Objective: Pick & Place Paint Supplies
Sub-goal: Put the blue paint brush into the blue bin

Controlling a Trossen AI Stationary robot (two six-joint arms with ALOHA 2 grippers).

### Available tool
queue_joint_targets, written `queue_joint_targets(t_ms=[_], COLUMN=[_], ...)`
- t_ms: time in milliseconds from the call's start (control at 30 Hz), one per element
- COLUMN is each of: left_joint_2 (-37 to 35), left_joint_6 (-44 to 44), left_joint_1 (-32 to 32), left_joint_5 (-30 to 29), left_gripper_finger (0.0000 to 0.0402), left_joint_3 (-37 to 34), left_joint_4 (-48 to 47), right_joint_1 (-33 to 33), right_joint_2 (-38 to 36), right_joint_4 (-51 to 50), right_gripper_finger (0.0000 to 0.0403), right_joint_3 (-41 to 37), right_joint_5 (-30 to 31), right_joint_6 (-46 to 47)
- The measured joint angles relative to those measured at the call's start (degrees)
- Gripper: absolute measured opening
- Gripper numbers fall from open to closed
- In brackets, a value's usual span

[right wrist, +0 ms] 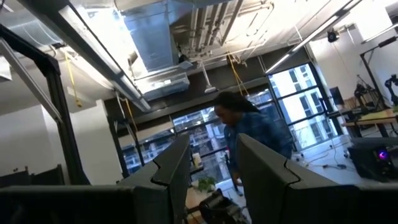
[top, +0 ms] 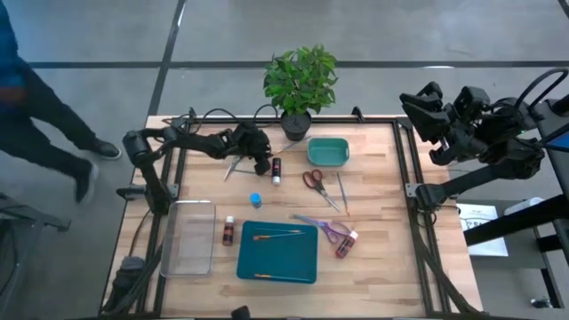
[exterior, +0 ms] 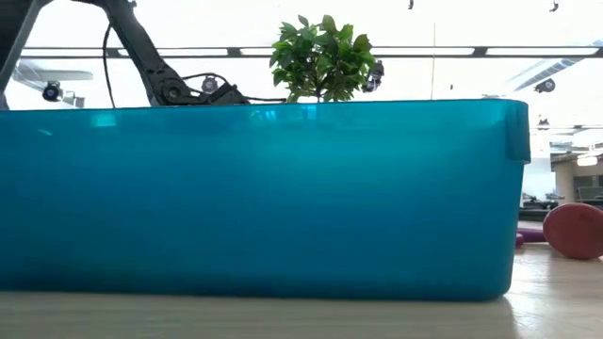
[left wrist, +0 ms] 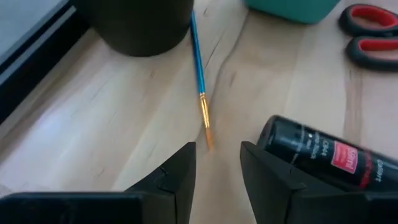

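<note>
Left wrist view: left gripper (left wrist: 217, 168) parted, grasping nothing, just beside black paint bottle (left wrist: 323, 155). Blue-handled brush (left wrist: 200, 74) ahead, reaching under plant pot (left wrist: 137, 25). Right gripper (right wrist: 211, 168) parted, raised off-table.

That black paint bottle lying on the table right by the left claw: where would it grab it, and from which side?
Probably across the middle of the black paint bottle body, coming down from above. It lies on its side on the table, so its round flanks are free, and the left gripper already sits open beside it, empty. The nearby blue-handled brush stays clear.
</note>
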Motion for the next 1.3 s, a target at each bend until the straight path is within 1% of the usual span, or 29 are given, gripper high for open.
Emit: queue_joint_targets(t_ms=[167,267,433,633,800,1000,1133,1300], left_joint_2=[0.66,2.50,4.47,7.44,8.73,9.14,9.14,9.14], left_joint_6=[0.35,2.77,3.92,6.15,6.14,7.66,7.98,9.36], left_joint_1=[0.56,0.76,0.65,0.72,0.74,0.72,0.72,0.68], left_joint_5=[0.03,0.00,0.33,-0.44,-0.59,-0.75,-1.51,-1.90], left_gripper_finger=[0.0133,0.0133,0.0133,0.0133,0.0133,0.0131,0.0112,0.0071], left_joint_3=[1.37,3.17,6.59,12.43,15.22,16.55,16.55,16.54], left_joint_4=[-0.03,-2.84,-3.84,-14.46,-16.41,-21.94,-22.01,-21.96], right_joint_1=[0.00,0.00,0.00,0.00,0.00,0.00,0.00,0.00], right_joint_2=[-0.71,-0.99,-1.12,-1.10,-1.10,-1.86,-2.22,-2.50], right_joint_4=[-0.38,-1.24,-1.33,-1.54,-1.68,-1.74,-1.99,-2.57], right_gripper_finger=[0.0128,0.0128,0.0128,0.0128,0.0128,0.0128,0.0128,0.0128], right_joint_3=[0.00,0.00,0.00,0.00,0.00,0.00,0.00,0.00], right_joint_5=[0.00,0.00,0.00,0.00,0.00,0.00,0.01,0.02], right_joint_6=[0.13,0.25,0.83,1.31,1.05,0.86,-0.03,-0.22])
